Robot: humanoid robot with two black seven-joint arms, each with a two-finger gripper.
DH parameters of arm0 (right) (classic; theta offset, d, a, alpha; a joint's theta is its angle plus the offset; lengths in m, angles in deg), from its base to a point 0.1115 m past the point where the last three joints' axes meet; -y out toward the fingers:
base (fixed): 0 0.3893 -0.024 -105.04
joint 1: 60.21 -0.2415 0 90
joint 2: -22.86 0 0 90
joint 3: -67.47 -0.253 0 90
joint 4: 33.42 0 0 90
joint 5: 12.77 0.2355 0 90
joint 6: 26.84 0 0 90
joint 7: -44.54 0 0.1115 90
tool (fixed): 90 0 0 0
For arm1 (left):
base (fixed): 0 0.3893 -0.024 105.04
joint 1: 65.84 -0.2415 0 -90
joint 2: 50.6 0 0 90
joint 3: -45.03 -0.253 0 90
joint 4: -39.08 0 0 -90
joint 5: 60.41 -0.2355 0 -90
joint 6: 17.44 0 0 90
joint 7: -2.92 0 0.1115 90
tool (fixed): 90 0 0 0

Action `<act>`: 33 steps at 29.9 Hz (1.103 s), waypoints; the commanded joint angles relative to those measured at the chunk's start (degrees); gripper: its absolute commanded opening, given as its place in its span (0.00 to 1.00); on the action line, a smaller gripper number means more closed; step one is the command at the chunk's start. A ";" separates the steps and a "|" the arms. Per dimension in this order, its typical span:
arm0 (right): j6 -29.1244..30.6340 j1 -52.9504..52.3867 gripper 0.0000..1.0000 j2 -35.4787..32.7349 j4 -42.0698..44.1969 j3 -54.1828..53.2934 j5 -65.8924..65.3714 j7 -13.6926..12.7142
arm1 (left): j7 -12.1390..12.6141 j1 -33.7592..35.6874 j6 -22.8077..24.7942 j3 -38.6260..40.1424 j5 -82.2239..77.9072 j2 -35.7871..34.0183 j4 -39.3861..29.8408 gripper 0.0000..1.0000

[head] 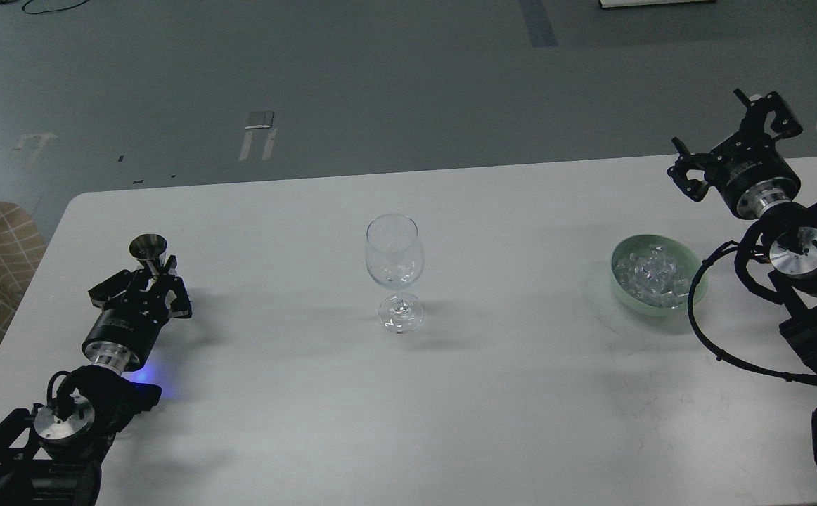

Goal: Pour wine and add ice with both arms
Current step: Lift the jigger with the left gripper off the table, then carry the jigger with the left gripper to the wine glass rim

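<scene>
- Head view: the left gripper [157,275] pinches a small metal jigger cup [148,248] low over the white table [493,393], near its left side.
- The wine glass [394,270] stands upright mid-table (any wine inside is too faint to tell).
- The ice [651,275] fills a pale green bowl [692,254] at right.
- The right gripper [735,140] hangs spread wide, just beyond the bowl, holding nothing.
</scene>
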 commanded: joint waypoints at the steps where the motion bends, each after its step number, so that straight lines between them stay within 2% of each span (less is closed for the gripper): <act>1: 0.00 -0.08 1.00 -2.08 -0.25 0.08 0.00 -0.08 | -1.01 -0.18 0.00 1.17 -0.14 0.44 -0.04 0.01; 6: 0.00 0.80 1.00 -2.17 -0.25 0.00 0.00 -0.08 | -3.04 -0.53 0.00 1.26 -1.46 0.36 -0.39 0.00; 17: 0.00 1.77 1.00 -2.17 -0.25 -0.01 0.09 -0.08 | -2.25 -0.18 0.00 1.09 -1.72 -0.43 -7.77 0.00; 23: 0.00 1.86 1.00 -2.00 -0.33 -0.01 0.09 -0.08 | -0.93 -0.35 0.00 0.12 -1.90 -2.45 -13.48 0.00; 26: 0.00 1.86 1.00 -2.08 -0.16 -0.01 0.09 0.01 | 1.70 -0.35 0.00 0.03 -1.81 -3.33 -17.70 0.00; 31: 0.00 1.86 1.00 -1.82 -0.16 -0.01 0.09 0.01 | 2.23 0.17 -2.25 0.03 -1.90 -3.33 -18.67 0.05; 33: 0.00 1.86 1.00 -2.08 -0.16 -0.09 0.09 0.01 | 2.32 1.49 -2.60 -2.15 -1.90 -3.33 -18.67 0.00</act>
